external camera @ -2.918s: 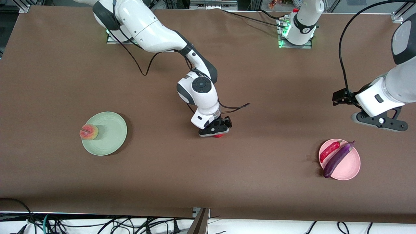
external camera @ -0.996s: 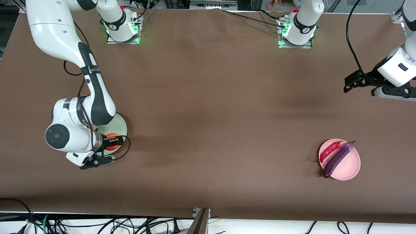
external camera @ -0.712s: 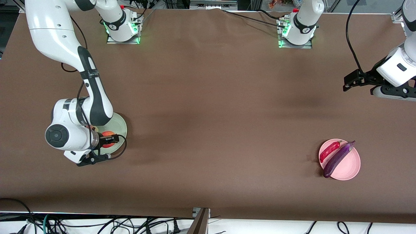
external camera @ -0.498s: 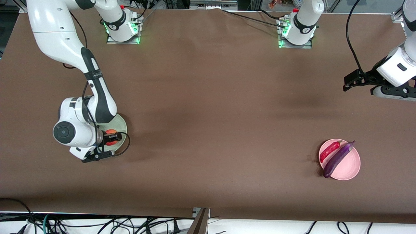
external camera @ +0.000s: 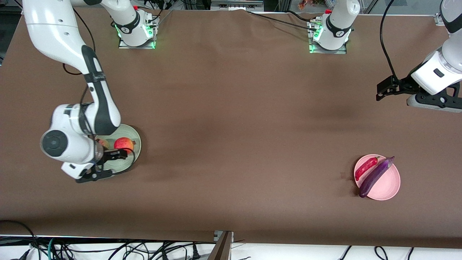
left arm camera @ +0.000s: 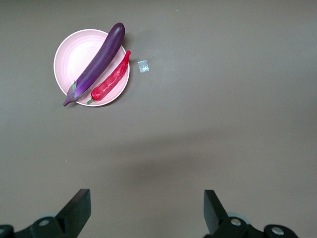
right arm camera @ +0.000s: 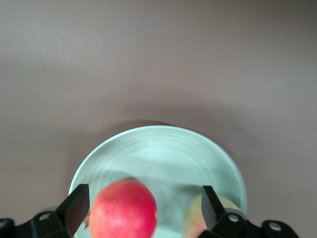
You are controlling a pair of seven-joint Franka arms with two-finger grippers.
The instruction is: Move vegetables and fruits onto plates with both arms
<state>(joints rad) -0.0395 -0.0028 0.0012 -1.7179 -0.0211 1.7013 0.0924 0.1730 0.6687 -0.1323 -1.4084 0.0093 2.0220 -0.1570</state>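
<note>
While our right tool [right arm camera: 143, 210] hovers over the green plate [external camera: 134, 135], fingers spread wide and holding nothing, we see the pomegranate [external camera: 123, 144] and peach [external camera: 103, 143] on that plate; our left tool [left arm camera: 147, 213] waits wide open above bare bench [external camera: 231, 119], the eggplant [external camera: 375, 177] and chili [external camera: 365, 168] on the pink plate [external camera: 388, 189]

Wide bare tabletop [external camera: 231, 119] between green plate [external camera: 134, 134] and pink plate [external camera: 388, 187] — free passage. Right gripper [external camera: 108, 163] spread over green plate's camera-side edge; pomegranate [external camera: 123, 144], peach [external camera: 103, 143] fill plate.
</note>
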